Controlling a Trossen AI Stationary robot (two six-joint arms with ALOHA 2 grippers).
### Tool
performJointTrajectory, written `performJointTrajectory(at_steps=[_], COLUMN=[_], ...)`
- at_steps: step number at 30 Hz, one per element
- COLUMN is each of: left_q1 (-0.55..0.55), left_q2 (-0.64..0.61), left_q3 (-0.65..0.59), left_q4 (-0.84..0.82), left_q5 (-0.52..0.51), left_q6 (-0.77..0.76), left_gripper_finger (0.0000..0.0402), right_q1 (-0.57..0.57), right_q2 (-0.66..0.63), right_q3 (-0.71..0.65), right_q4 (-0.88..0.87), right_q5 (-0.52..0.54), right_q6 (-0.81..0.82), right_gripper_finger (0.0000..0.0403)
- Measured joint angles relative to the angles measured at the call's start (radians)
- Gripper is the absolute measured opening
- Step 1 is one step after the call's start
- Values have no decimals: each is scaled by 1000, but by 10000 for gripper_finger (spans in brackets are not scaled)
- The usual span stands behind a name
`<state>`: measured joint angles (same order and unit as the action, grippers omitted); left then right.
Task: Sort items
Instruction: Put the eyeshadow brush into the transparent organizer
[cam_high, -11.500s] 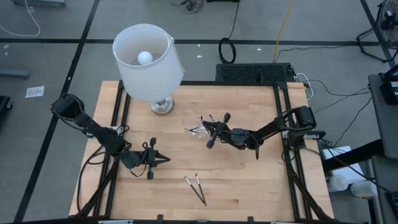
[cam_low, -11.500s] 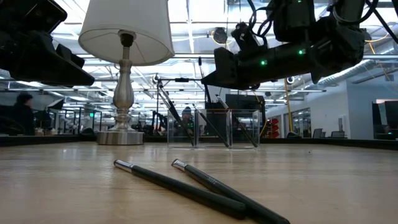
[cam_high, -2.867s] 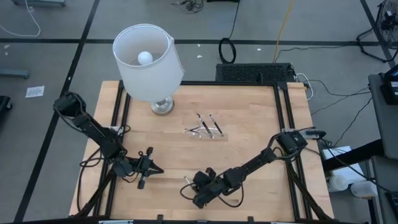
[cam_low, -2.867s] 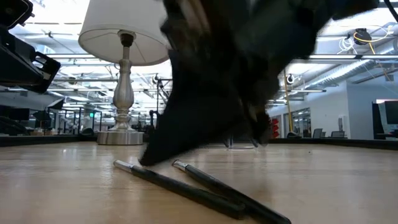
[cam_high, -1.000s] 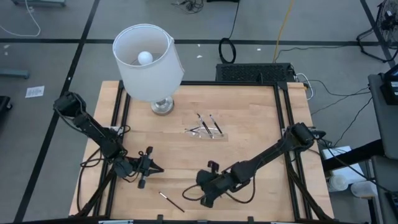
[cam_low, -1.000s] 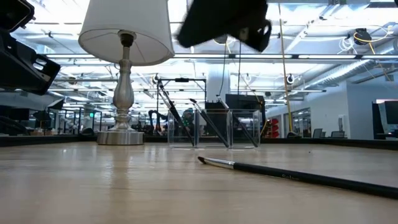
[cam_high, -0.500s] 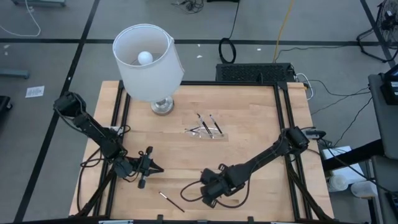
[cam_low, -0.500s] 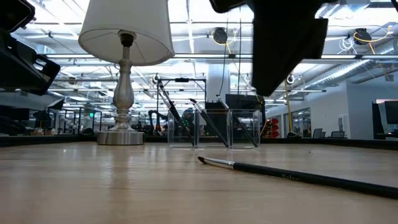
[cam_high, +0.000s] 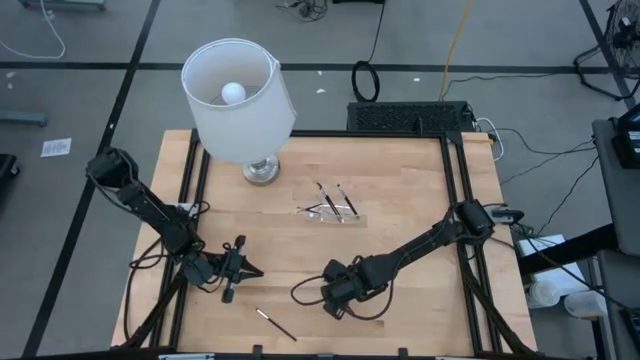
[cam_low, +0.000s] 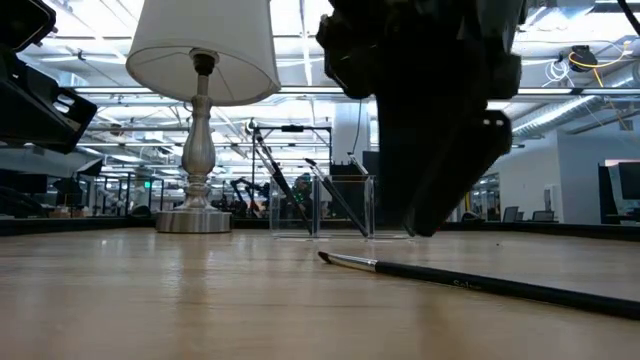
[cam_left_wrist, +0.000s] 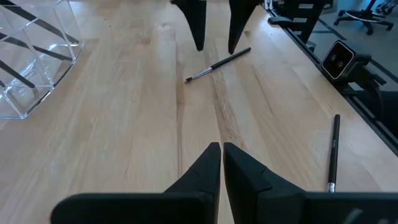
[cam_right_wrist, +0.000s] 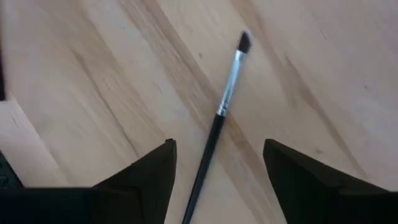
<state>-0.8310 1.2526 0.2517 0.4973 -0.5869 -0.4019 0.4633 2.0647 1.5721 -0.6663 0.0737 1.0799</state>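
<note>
R pincer (cam_high: 338, 296) jaws wide apart, empty, above brush (cam_right_wrist: 219, 112) near bench front edge | 2nd brush (cam_high: 273, 323) at front edge | others in clear tray (cam_high: 330, 213) mid-bench | L pincer (cam_high: 243, 271) closed, waits front-left | advice: lower straight, centre handle between fingers, then close.

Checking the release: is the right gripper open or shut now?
Open. The right gripper shows its two dark fingers spread wide apart, with a brush lying flat on the table between them, ungripped.
</note>
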Motion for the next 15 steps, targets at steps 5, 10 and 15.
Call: performJointTrajectory(at_steps=[5,10,15], left_q1=[0,0,0], left_q2=[0,0,0], left_q3=[0,0,0], left_q4=[0,1,1], left_q5=[0,-1,-2], left_q6=[2,1,1], left_gripper_finger=[26,26,26], right_q1=[1,11,18], right_q2=[13,67,104], right_q3=[-28,-21,-21], right_q4=[31,87,-6], right_q5=[1,-28,-21], right_q6=[-2,-10,41], right_gripper_finger=[207,186,166])
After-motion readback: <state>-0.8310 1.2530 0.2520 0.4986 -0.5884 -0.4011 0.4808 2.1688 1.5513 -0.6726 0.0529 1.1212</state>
